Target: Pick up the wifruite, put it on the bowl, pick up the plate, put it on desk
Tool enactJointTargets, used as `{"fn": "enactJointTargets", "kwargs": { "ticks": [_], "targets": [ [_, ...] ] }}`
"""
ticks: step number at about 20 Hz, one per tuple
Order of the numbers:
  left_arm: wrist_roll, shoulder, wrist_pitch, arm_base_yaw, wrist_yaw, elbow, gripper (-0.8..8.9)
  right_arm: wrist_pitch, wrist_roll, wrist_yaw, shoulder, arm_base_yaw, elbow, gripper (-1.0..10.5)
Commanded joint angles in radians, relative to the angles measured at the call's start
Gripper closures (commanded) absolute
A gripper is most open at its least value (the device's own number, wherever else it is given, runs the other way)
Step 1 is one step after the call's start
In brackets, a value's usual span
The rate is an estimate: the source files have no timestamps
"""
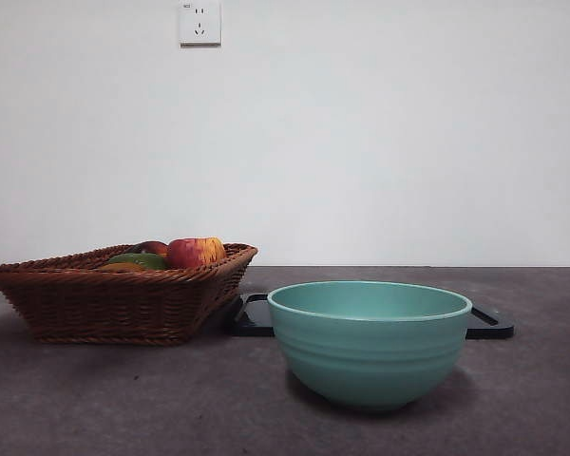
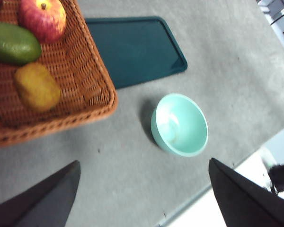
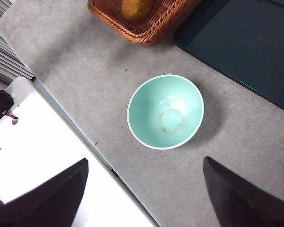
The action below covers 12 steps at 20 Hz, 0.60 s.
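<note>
Front view is giving us the mint-green bowl (image 1: 370,342) standing near and large on the dark table (image 1: 123,399), with nothing in it. Behind it we are seeing a flat dark tray (image 1: 489,323) lying on the table, and to one side a woven basket (image 1: 104,299) sitting just beside the tray. In the basket we are looking at a red-yellow apple (image 1: 196,252), a green fruit (image 1: 140,259) and the wifruite (image 2: 37,87), a dull brown oval lying near the basket's rim, well apart from the bowl. We are holding the left tool (image 2: 144,198) high above the table with its jaws spread wide and gripping nothing. We are keeping the right tool (image 3: 144,194) above the bowl's near side, jaws also wide apart and bare.
</note>
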Motion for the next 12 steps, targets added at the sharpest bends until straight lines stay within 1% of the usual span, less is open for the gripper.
{"fn": "enactJointTargets", "kwargs": {
  "ticks": [1, 3, 4, 5, 9, 12],
  "targets": [
    [-0.046, 0.053, 0.036, -0.028, -0.064, 0.031, 3.89, 0.004, 0.01, -0.003, 0.008, 0.005, 0.018, 5.6],
    [-0.054, 0.119, 0.053, -0.064, -0.146, 0.053, 3.9, 0.005, 0.01, -0.003, 0.008, 0.005, 0.018, 5.6],
    [-0.071, 0.154, 0.064, -0.079, -0.185, 0.067, 3.97, 0.005, 0.01, -0.003, 0.008, 0.005, 0.018, 5.6],
    [-0.073, 0.195, 0.069, -0.095, -0.217, 0.087, 4.13, 0.007, 0.01, -0.003, 0.008, 0.005, 0.018, 5.6],
    [-0.075, 0.362, 0.118, -0.148, -0.321, 0.151, 4.12, 0.008, 0.01, -0.003, 0.008, 0.005, 0.018, 5.6],
    [-0.075, 0.486, 0.155, -0.179, -0.428, 0.174, 4.12, 0.008, 0.01, -0.003, 0.008, 0.005, 0.018, 5.6]
  ]
}}
